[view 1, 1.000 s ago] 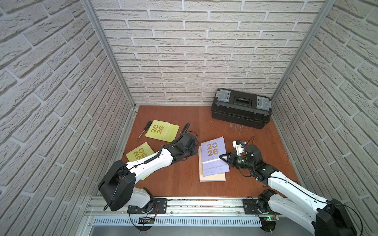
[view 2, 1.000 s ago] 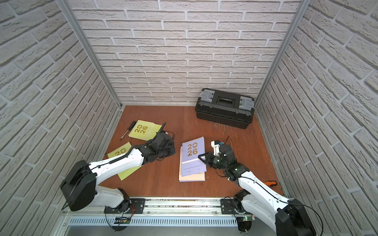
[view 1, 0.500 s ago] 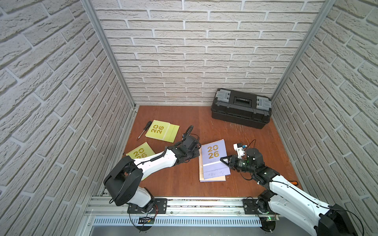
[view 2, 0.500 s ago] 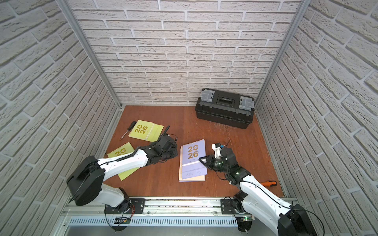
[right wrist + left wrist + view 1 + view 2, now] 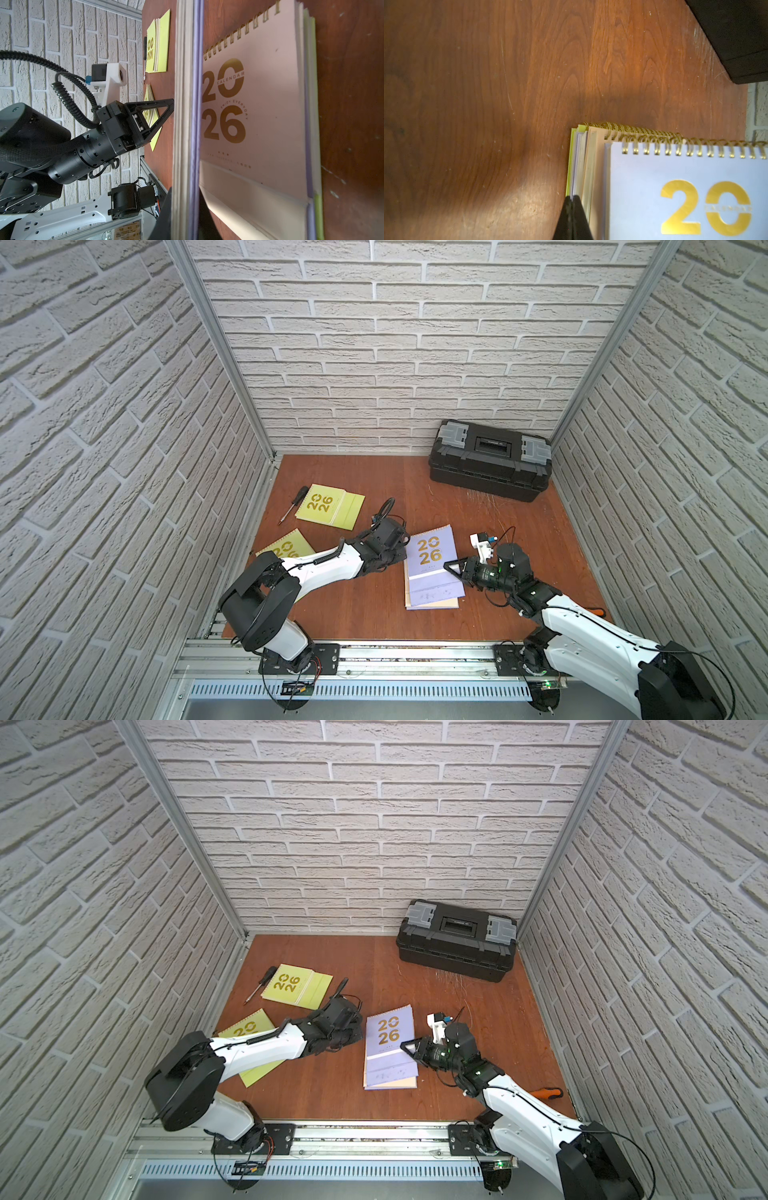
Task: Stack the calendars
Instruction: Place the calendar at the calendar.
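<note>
One calendar stack (image 5: 434, 593) sits mid-table, my left gripper (image 5: 572, 204), jaws together, against its side and, as far as I can see, my right gripper (image 5: 449, 567) clamping the top lavender calendar (image 5: 430, 556).

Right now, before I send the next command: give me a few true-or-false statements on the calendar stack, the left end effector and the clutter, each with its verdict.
1. The lavender spiral-bound calendar with gold 2026 numerals lies on top of the stack. True.
2. No calendar lies off the stack. False: two lime-green spiral-bound calendars lie apart from it, on the robot's left.
3. The left end effector is wide open. False: it is shut, its tip at the stack's side.
4. The black plastic toolbox with grey latches stands at the far right, apart from the stack. True.
5. The black-handled screwdriver rests on the stack. False: it lies beside the farther lime-green calendar.
</note>
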Tool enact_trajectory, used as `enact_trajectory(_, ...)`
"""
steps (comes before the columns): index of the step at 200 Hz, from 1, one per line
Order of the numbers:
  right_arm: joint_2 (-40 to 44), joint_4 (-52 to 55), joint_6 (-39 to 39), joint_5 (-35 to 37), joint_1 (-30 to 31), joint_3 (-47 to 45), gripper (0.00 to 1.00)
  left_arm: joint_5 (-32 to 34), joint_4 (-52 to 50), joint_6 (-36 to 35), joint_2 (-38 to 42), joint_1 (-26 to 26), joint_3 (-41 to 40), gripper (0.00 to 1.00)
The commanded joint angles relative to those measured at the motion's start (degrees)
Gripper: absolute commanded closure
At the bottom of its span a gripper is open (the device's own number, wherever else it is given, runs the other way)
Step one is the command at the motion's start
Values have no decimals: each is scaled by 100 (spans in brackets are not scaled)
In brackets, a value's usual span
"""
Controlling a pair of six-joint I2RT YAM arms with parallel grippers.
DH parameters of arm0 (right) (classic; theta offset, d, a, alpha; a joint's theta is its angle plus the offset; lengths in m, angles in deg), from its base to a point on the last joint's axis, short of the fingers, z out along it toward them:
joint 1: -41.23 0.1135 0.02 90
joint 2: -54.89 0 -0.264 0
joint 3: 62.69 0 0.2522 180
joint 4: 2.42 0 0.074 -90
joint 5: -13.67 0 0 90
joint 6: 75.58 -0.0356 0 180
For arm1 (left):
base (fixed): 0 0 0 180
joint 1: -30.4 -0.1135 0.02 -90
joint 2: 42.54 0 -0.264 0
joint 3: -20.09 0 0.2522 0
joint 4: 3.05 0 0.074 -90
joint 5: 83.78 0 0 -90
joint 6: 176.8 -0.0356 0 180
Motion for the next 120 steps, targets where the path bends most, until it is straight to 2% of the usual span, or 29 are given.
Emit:
enact_trajectory(1,-29,-778,-45,-69,66,-30,94,39,184,62,-33,28,-102,100)
enact_trajectory(87,-286,-779,30,48,103,-56,93,-70,221,27,-156,-13,-25,100)
enact_trajectory(120,-195,-456,149,172,133,2,88,-99,229,9,-157,-38,-21,100)
